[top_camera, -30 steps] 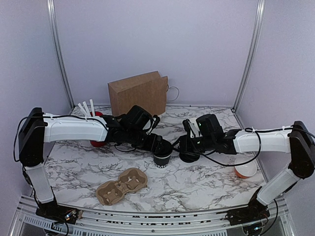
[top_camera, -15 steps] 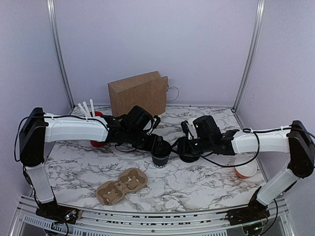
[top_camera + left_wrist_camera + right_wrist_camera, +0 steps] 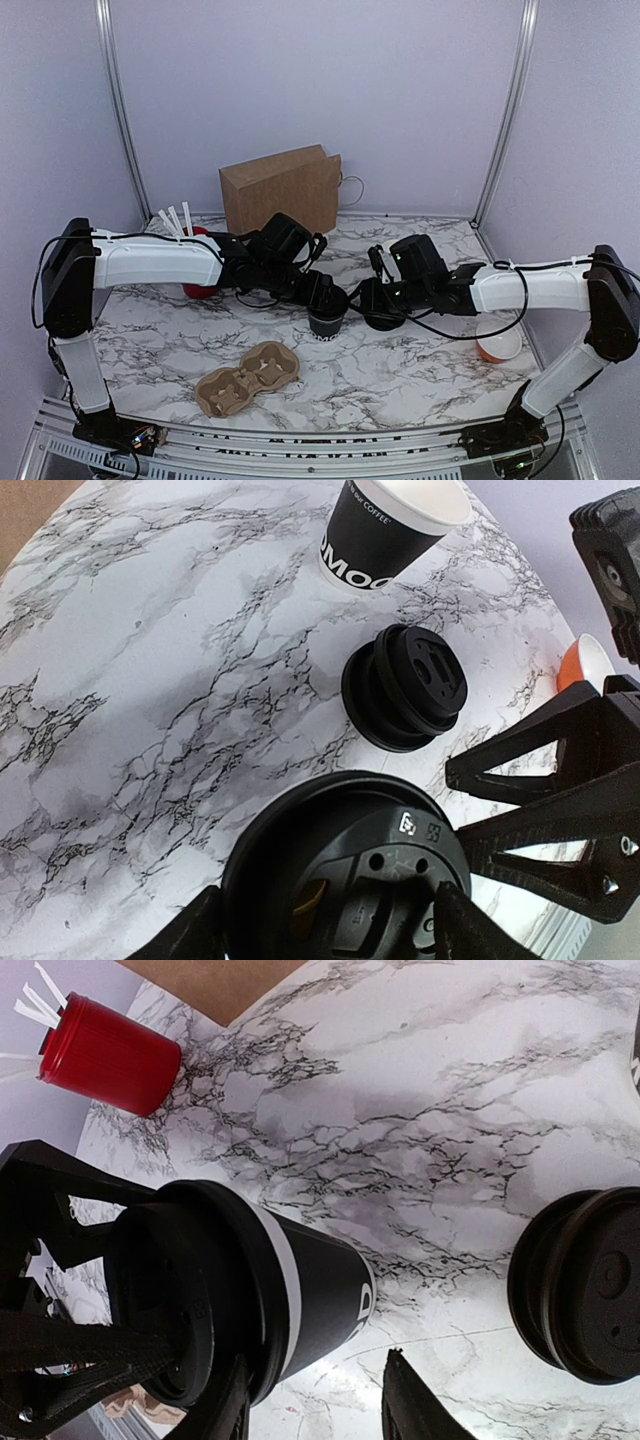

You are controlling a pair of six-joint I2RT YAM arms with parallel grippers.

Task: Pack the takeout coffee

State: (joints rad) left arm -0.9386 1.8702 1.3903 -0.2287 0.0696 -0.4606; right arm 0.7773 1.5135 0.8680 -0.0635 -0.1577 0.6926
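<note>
Takeout coffee, a black cup with white print low on its side and a black lid on top, stands upright near the middle of the marbled tabletop. The left claw reaches in from the left and is clamped on it, one finger pressed to each side of the lid's rim. The right claw hangs just to the right of the cup, its fingers apart with nothing between them and its tips close to the cup's lid. A stack of black lids sits on the tabletop just right of the coffee, under the right arm's wrist. Beyond the lids stands an open black cup with a white interior. The cardboard cup carrier lies nearer the front edge, to the left of the coffee and apart from it. A red cup of white sticks stands behind the left arm, a brown paper bag is upright at the back, and an orange cup sits near the right edge.
</note>
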